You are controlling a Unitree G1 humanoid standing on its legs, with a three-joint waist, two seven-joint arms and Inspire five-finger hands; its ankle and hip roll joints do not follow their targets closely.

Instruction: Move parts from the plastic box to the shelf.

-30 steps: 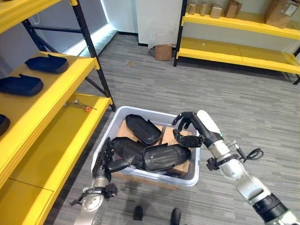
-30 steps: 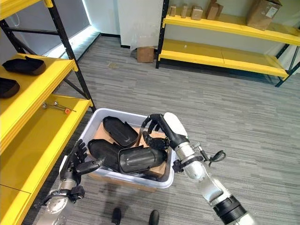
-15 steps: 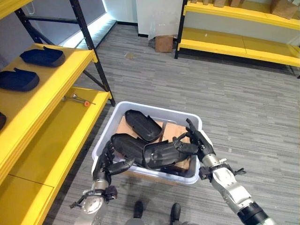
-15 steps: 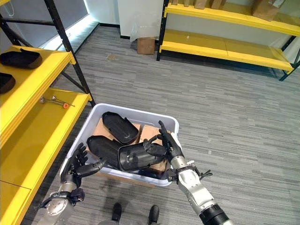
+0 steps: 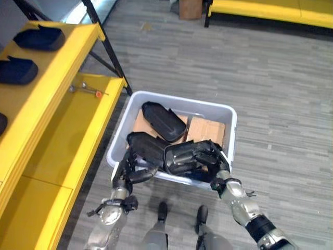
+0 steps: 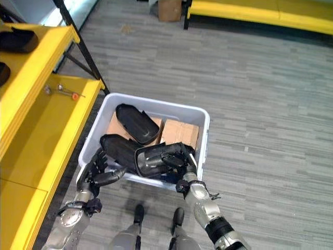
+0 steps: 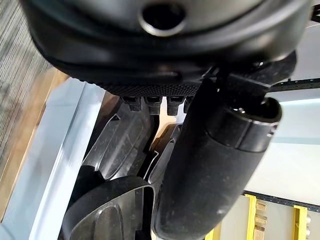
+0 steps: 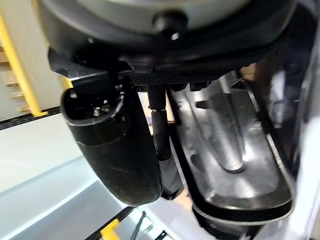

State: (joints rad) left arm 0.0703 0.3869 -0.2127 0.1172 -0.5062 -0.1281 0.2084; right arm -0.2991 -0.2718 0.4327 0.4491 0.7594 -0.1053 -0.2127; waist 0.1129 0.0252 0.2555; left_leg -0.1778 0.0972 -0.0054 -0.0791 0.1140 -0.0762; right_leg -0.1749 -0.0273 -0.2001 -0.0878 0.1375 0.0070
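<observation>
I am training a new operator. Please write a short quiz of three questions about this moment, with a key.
1. True or false: the plastic box stands on the yellow shelf.
2. The right hand rests on: A) a cardboard piece, B) a black part, C) the tool.
3. What lies on the lower shelf board?

Key:
1. False, it stands on the floor.
2. B, the front black part.
3. A small tool with an orange tip.

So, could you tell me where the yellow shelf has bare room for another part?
The lower board is bare nearer than the tools. The upper board has room near its front edge; its back is crowded with parts. Both robot hands are at the box.
</observation>
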